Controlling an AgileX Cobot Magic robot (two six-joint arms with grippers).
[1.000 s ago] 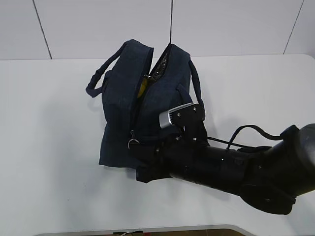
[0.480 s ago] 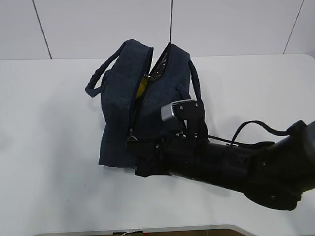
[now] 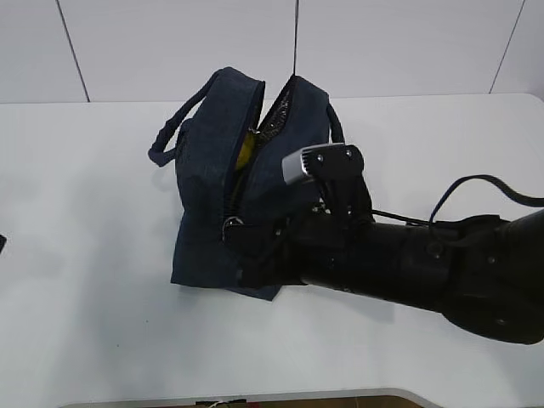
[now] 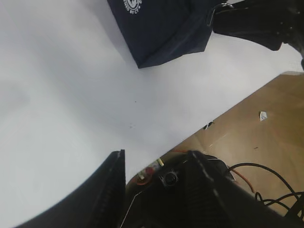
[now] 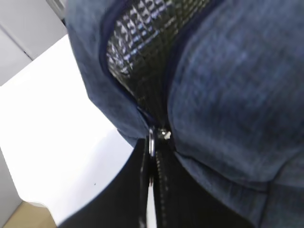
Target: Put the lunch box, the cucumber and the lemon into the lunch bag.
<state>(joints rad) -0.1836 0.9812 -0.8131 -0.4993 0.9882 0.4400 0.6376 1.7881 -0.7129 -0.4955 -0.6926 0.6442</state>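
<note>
The dark navy lunch bag point(image 3: 212, 195) stands on the white table point(image 3: 85, 280), its top gaping and showing silver foil lining point(image 5: 142, 52). A bit of yellow, the lemon point(image 3: 245, 150), shows inside the opening. The lunch box and the cucumber are hidden. My right gripper point(image 3: 236, 234) is at the bag's near end, shut on the metal ring pull point(image 5: 150, 138) of the zip; it also shows in the right wrist view point(image 5: 152, 159). My left gripper point(image 4: 156, 178) is open and empty over the table's near edge, away from the bag point(image 4: 161, 28).
The bag's two loop handles point(image 3: 170, 136) stick out to either side. My right arm point(image 3: 408, 272) lies across the table's front right. The floor with cables point(image 4: 266, 175) shows past the table's edge in the left wrist view.
My right gripper has moved up the bag's near end with the ring pull in it. The bag has stayed in place.
</note>
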